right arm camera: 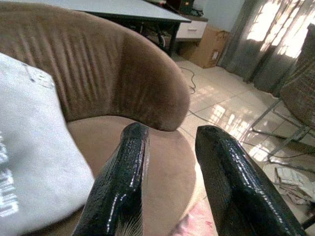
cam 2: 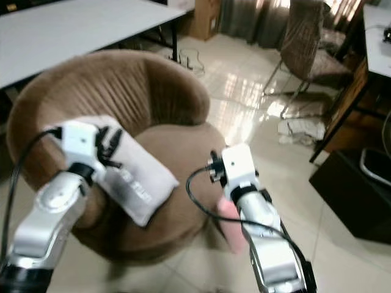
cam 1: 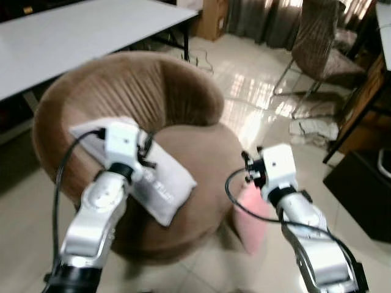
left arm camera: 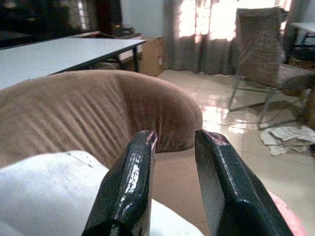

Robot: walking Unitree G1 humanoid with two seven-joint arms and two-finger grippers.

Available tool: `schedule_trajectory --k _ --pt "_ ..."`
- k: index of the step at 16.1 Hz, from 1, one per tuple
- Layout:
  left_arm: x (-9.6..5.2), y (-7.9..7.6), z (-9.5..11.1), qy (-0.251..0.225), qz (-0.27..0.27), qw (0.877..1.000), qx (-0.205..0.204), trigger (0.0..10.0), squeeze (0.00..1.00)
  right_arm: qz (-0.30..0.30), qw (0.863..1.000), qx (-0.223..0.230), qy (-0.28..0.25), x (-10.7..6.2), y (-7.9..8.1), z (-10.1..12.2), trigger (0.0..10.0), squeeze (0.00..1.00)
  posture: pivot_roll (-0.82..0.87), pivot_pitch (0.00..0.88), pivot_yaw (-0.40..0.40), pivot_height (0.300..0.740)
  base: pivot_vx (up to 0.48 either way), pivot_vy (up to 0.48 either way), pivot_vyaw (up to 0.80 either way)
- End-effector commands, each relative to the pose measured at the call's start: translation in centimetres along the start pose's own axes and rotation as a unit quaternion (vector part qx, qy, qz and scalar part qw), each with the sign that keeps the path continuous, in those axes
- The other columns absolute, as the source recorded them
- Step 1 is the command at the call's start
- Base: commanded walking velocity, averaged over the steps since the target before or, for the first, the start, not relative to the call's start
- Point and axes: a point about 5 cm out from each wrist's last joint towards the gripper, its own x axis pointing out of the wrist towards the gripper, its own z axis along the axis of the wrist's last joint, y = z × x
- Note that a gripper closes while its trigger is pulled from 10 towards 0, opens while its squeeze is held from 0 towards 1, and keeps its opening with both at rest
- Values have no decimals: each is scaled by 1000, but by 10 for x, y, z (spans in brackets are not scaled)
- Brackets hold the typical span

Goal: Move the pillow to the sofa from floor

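A pink pillow (cam 1: pixel 253 220) lies on the tiled floor against the right side of the brown round sofa chair (cam 1: pixel 140 85). A grey-white pillow (cam 1: pixel 162 183) with printed letters rests on the chair's left arm and seat. My left gripper (left arm camera: pixel 177 137) hovers open over the grey-white pillow, nothing between its fingers. My right gripper (right arm camera: pixel 172 130) is open too, held above the seat's right edge, with the pink pillow (right arm camera: pixel 192 221) just below it.
A white table (cam 1: pixel 79 30) stands behind the chair at the left. A woven chair on metal legs (cam 1: pixel 321 43), a cardboard box (cam 1: pixel 214 18) and crumpled cloth (cam 1: pixel 314 131) are at the back right. A black cabinet (cam 1: pixel 360 189) stands on the right.
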Motion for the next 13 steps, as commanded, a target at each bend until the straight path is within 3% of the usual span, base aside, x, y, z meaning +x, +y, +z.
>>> schedule_trajectory --k 1,7,13 --pt "3 -9 0 4 -12 1000 -6 10000 0 -15 1000 -6 15 -2 -8 -8 10000 0 -53 16 10 740 0 -480 575" --pt "5 -10 -2 14 -9 1000 -5 10000 0 -19 1000 -8 17 -1 -9 -9 10000 0 -55 16 12 740 0 -480 592" --pt "5 -12 -4 17 -9 1000 1 10000 0 -13 1000 -11 16 -2 -6 -10 10000 0 -57 14 15 740 0 -480 800"
